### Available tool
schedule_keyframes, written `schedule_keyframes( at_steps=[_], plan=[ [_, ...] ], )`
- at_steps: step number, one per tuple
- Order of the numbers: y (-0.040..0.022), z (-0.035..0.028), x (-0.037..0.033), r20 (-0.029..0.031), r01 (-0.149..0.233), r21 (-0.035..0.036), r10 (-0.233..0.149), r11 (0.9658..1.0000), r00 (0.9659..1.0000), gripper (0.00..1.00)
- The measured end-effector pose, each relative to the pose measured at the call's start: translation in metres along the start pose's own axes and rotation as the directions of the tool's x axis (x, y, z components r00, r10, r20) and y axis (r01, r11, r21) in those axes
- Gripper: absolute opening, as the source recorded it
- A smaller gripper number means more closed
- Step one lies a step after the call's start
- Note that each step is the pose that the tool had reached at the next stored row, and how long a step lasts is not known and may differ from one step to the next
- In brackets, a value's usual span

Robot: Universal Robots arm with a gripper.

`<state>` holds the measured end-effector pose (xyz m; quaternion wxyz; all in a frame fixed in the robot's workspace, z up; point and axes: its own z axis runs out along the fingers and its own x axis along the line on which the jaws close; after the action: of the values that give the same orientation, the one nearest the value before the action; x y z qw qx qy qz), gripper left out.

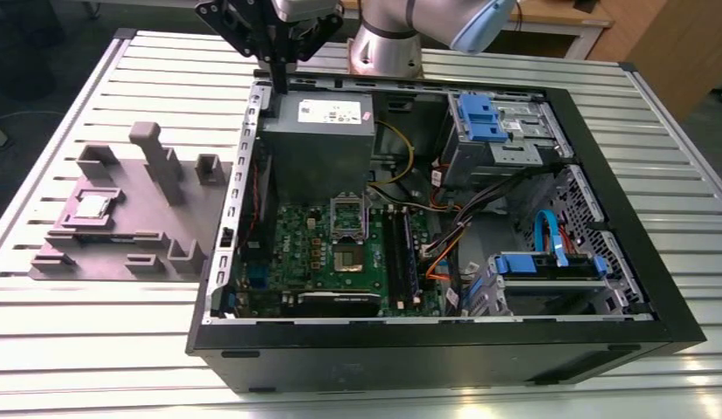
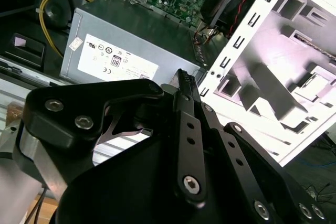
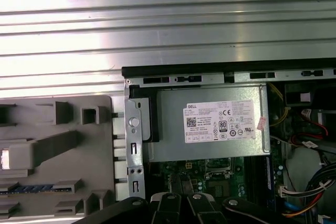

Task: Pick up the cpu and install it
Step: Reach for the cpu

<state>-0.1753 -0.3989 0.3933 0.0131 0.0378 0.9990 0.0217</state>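
The cpu (image 1: pixel 92 207) is a small silvery square lying in a recess of the purple-grey tray (image 1: pixel 127 253), on the exterior view's left, outside the computer case. My gripper (image 1: pixel 276 77) hangs over the case's far left corner, above the edge of the grey power supply (image 1: pixel 318 131) and well away from the cpu. Its black fingers are pressed together with nothing between them, as both wrist views show (image 2: pixel 184 77) (image 3: pixel 180 180). The green motherboard (image 1: pixel 337 253), with its socket (image 1: pixel 347 212), lies open inside the case.
The open black computer case (image 1: pixel 454 349) takes up most of the slatted metal table (image 1: pixel 105 349). Blue drive bays (image 1: pixel 489 122) and loose cables (image 1: pixel 454 227) are on its right side. Raised blocks and a tall post (image 1: pixel 151 157) stand on the tray. The arm's base (image 1: pixel 384 44) is behind the case.
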Motion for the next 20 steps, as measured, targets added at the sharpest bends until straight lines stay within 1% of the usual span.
schedule_keyframes(
  at_steps=[10, 20],
  plan=[
    [0.0, 0.0, 0.0005, 0.0, 0.0, 0.0, 0.0, 1.0, 1.0, 0.11],
    [-0.0007, -0.0002, 0.0099, 0.0, 0.0, -0.0001, 0.0, 1.0, 1.0, 0.11]
  ],
)
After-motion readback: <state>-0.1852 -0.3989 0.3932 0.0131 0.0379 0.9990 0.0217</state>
